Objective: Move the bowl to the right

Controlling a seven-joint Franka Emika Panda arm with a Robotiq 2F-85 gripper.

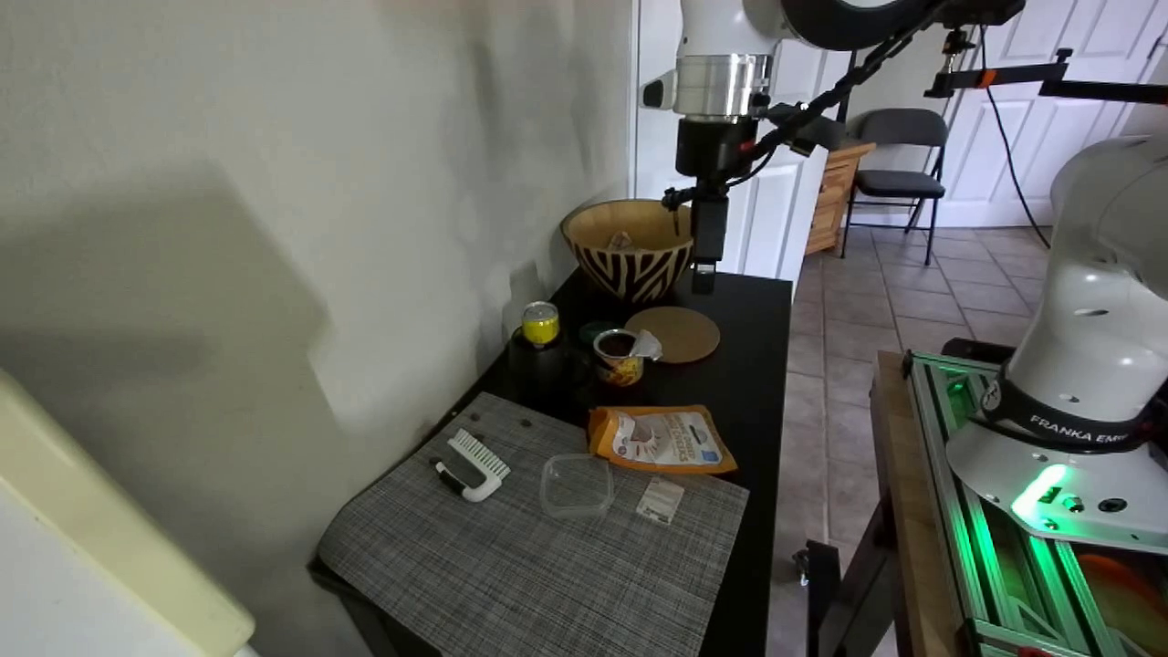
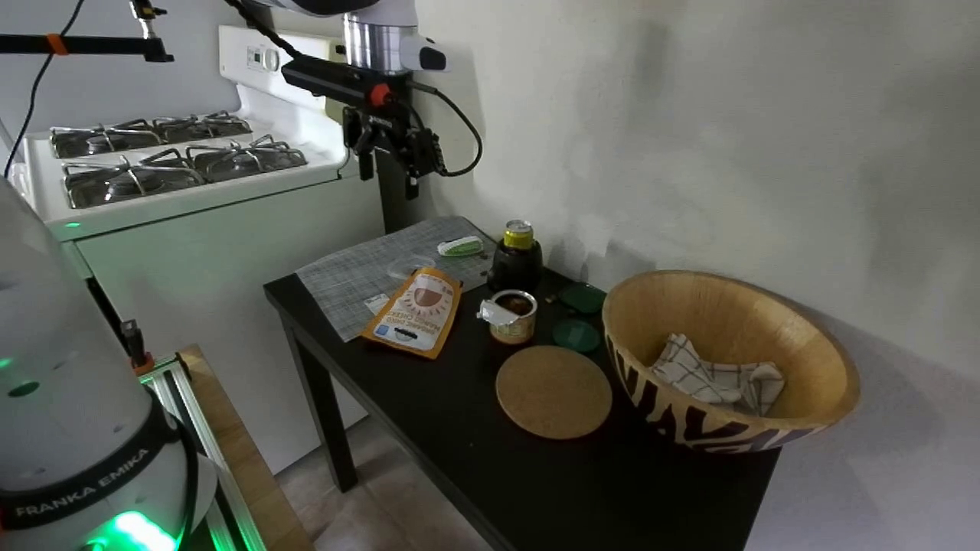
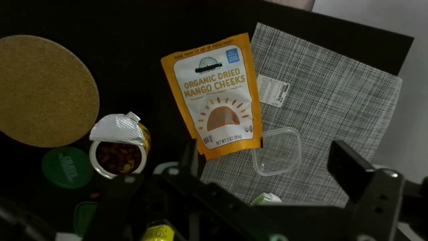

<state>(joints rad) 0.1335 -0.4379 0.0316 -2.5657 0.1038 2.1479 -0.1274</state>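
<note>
The bowl (image 1: 577, 485) is a small clear see-through container with rounded corners, upright on the grey woven mat. It also shows faintly in an exterior view (image 2: 410, 265) and in the wrist view (image 3: 279, 154). A corner of the orange bag overlaps its edge in the wrist view; I cannot tell if they touch. My gripper (image 2: 389, 184) hangs high above the table, pointing down. It is open and empty, with its fingers wide apart in the wrist view (image 3: 264, 155). The bowl lies below, between the fingers in that view, well apart from them.
Beside the bowl lie the orange mango bag (image 1: 664, 441), a paper label (image 1: 661, 500) and a white brush (image 1: 476, 465). Farther along stand an open can (image 2: 514, 317), a black holder with yellow can (image 2: 517, 264), a cork disc (image 2: 553, 392) and the zigzag basket bowl (image 2: 735, 321). A wall runs alongside.
</note>
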